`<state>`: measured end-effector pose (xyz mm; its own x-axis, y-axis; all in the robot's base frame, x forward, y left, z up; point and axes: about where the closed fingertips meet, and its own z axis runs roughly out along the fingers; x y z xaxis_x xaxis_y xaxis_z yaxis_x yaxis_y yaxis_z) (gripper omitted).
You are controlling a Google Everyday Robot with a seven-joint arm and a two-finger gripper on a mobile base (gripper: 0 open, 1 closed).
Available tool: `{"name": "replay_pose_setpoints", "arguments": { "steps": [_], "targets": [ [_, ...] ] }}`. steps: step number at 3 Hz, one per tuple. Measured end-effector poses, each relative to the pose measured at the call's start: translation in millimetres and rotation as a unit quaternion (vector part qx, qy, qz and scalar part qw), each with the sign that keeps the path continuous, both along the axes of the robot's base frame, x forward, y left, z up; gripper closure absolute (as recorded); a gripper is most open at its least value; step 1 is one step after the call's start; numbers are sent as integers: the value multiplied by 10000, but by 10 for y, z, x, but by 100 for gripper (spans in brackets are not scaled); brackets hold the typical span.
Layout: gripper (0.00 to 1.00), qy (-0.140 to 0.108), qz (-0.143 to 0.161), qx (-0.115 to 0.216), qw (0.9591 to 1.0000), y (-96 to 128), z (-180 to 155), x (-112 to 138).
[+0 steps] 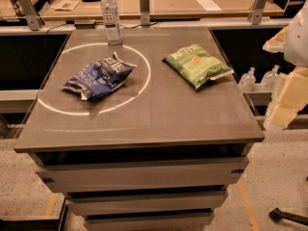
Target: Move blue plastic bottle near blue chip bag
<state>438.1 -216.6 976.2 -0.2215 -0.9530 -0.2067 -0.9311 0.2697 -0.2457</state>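
Note:
The blue plastic bottle (110, 16) stands upright at the back left of the grey table (144, 124), with a white cap and a white label. The blue chip bag (98, 76) lies crumpled on the left half of the table, a short way in front of the bottle and apart from it. My arm and gripper (284, 112) are a pale yellowish shape at the right edge of the view, off the table's right side and far from both things. Nothing shows in the gripper.
A green chip bag (197, 64) lies on the right half of the table. A white ring of light (144, 81) falls on the tabletop around the blue bag. Two small pump-top bottles (248, 79) stand on a ledge to the right. A wooden counter (183, 1) runs behind.

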Motion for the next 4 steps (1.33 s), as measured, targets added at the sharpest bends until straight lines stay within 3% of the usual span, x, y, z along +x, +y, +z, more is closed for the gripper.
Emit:
{"name": "replay_pose_setpoints", "arguments": {
  "steps": [1,3,4],
  "targets": [
    [0,-9,-1,2,10000,1,5,1],
    [0,-197,-242,733,9968,-117,198,183],
    [0,-244,-413,1553,9867,-199,119,324]
  ]
}}
